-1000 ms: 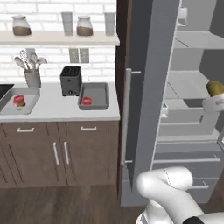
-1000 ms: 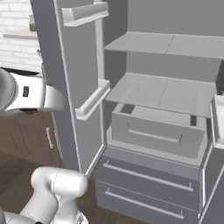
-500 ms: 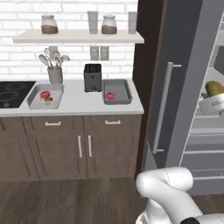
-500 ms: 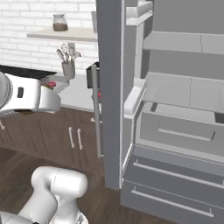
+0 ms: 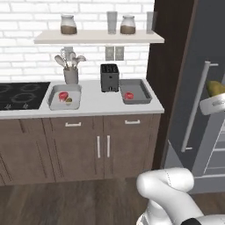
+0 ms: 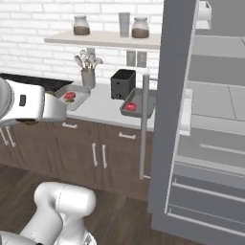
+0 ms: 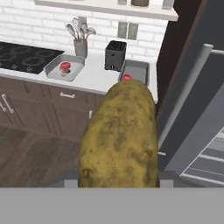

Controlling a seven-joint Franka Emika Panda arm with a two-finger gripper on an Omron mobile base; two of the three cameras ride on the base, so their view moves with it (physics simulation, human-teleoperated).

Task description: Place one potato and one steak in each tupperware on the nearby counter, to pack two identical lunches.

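A large brown potato (image 7: 120,140) fills the middle of the hand view, and my gripper (image 7: 118,183) is shut on it, its fingers hidden behind it. Beyond it lies the counter (image 5: 99,104) with both tupperware. The light grey tupperware (image 5: 52,103) on the left holds a red steak (image 5: 63,96) and a small potato (image 5: 69,100). The darker tupperware (image 5: 143,90) on the right holds one steak (image 5: 128,95). The hand view shows them too: the light one (image 7: 53,65) and the dark one (image 7: 139,68). From the right base they appear as the light tupperware (image 6: 81,90) and the dark tupperware (image 6: 143,98).
A black toaster (image 5: 109,77) stands between the trays, a utensil holder (image 5: 70,72) behind the left one. A black stove (image 5: 17,94) lies at the far left. The open fridge door (image 5: 193,110) rises at the right, with the potato in my gripper in front of it. Jars sit on the wall shelf (image 5: 99,37).
The base has turned: the whole picture has shifted, so the counter and trays now lie near the middle and the open fridge has slid to the right.
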